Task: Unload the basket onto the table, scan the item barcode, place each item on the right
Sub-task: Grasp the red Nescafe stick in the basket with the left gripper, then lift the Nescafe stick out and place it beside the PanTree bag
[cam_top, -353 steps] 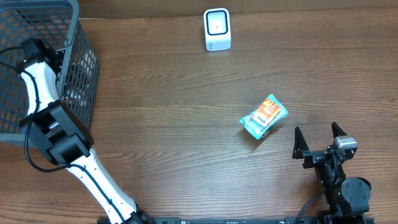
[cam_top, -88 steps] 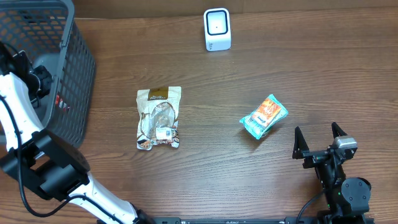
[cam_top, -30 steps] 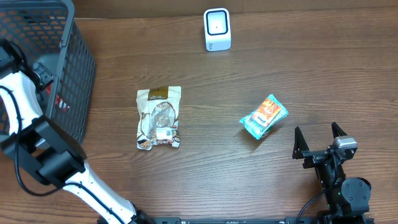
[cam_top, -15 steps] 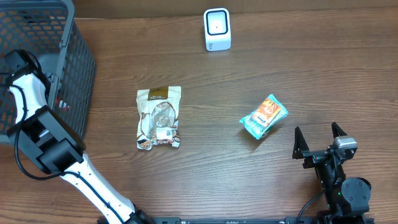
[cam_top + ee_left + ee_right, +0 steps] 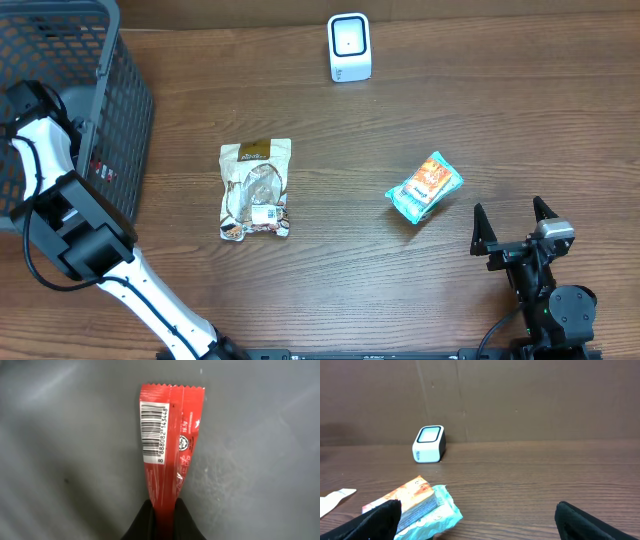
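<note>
The left hand (image 5: 161,510) was clenched on one end of a red packet (image 5: 167,445). Its two black fingers (image 5: 142,521) pinched the narrow end, and the rest of the packet stuck out away from the wrist camera. The far end had a zigzag edge. A white barcode (image 5: 153,432) faced that camera, on the left side of the packet. Behind the packet there was only a blurry gray floor. I could not tell if the packet touched it.

From above, the left arm reached into the basket (image 5: 110,60) at the left end of the worktop (image 5: 400,120). Only red bits of the packet could be made out in that view.

The right hand (image 5: 508,210) was spread wide and held nothing. It was raised near the right front of the worktop.

The scanner (image 5: 349,46) stood upright at the back of the worktop, well apart from both hands. A tan bag (image 5: 255,189) lay flat near the middle. A teal packet (image 5: 425,186) lay to the right of it, close to the right hand but not touching it. The right wrist camera saw the teal packet near and the scanner far behind it.
</note>
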Controlling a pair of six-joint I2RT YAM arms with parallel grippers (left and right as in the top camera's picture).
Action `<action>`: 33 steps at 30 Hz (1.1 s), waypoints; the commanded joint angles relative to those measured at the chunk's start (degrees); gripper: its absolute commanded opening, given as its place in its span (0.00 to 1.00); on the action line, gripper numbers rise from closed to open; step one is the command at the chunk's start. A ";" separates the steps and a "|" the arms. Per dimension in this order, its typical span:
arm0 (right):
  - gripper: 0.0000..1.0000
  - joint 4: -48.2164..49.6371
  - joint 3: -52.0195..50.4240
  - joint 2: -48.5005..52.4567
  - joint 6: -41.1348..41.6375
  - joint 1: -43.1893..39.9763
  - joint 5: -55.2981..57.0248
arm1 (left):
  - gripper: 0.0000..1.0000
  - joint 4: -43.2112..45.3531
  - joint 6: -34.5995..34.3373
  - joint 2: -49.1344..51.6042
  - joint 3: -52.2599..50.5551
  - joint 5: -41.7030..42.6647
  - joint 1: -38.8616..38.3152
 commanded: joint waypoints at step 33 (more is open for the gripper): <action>1.00 0.35 -0.59 -0.57 -0.07 -0.39 0.07 | 0.04 -18.21 -10.45 -49.42 0.28 -0.79 -23.67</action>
